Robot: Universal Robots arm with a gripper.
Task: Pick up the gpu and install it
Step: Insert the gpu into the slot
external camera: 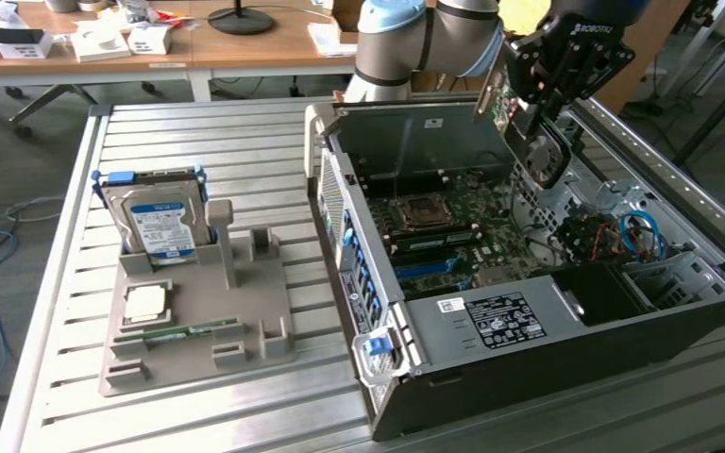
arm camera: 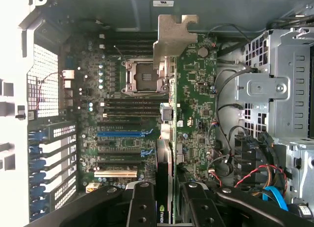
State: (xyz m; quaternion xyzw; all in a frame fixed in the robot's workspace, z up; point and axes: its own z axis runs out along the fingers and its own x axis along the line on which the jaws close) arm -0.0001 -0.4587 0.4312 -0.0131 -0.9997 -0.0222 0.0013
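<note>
My gripper (external camera: 536, 111) hangs over the far end of the open computer case (external camera: 501, 326) and is shut on the gpu (external camera: 498, 99). In the wrist view the gpu (arm camera: 196, 104) runs edge-on away from the camera, a green board with its pale metal bracket (arm camera: 174, 38) at the far end. The black fingers (arm camera: 142, 207) clamp it from both sides, around my gripper (arm camera: 169, 210). The card is in the air above the motherboard (arm camera: 122, 94). The expansion slots, one of them blue (arm camera: 122, 135), lie beside it with nothing in them.
A grey holder (external camera: 199, 321) on the slatted table carries a hard drive (external camera: 155, 222), a CPU (external camera: 146, 302) and a RAM stick (external camera: 193, 330). Inside the case a metal drive cage (arm camera: 274, 89) and red and blue cables (arm camera: 260, 180) flank the card. A cluttered desk (external camera: 211, 47) stands behind.
</note>
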